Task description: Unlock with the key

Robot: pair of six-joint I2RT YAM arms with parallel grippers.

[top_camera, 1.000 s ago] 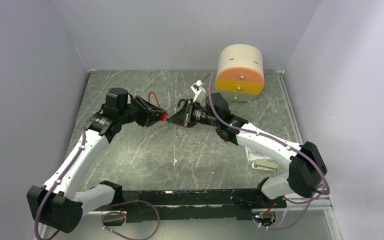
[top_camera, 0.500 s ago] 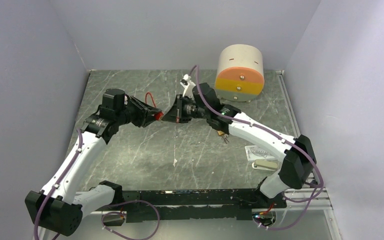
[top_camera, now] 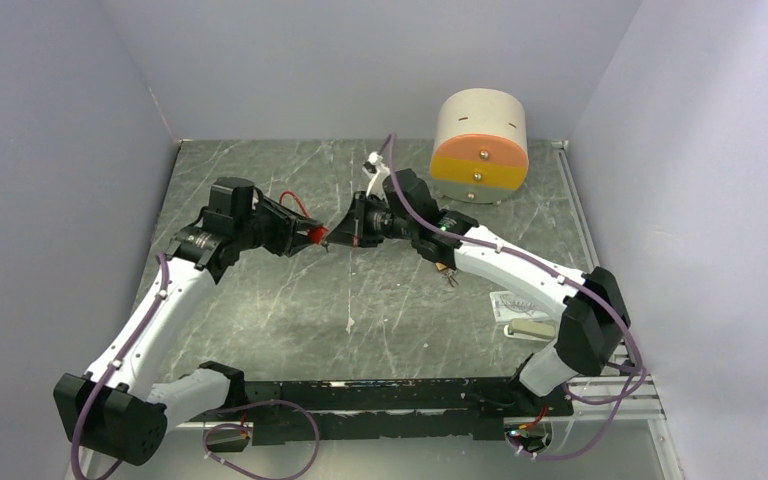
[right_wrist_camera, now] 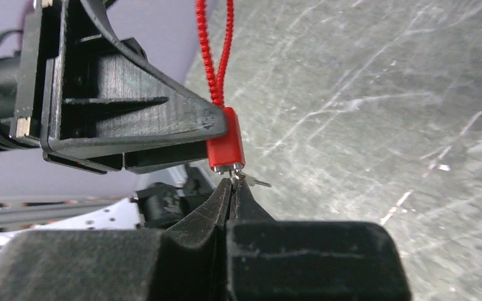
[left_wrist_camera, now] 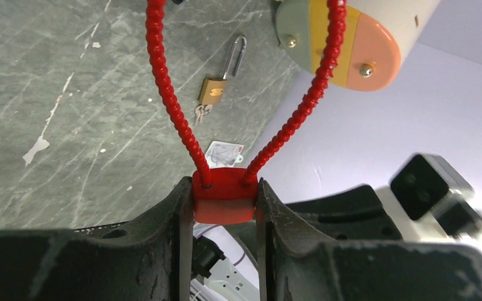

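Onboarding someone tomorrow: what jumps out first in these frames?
The red cable lock, held aloft at centre in the left gripper, with the right gripper pinching a small key at its bottom end. At the back right stands a cream drum with an orange-and-yellow face; a brass padlock lies on the table.

left arm: elbow bent, forearm reaching forward and inward.
left end effector: fingers clamped on the red lock, facing the right end effector.
right arm: stretched forward and leftward.
right end effector: fingers pinched together on the key, tips just beside the left end effector.
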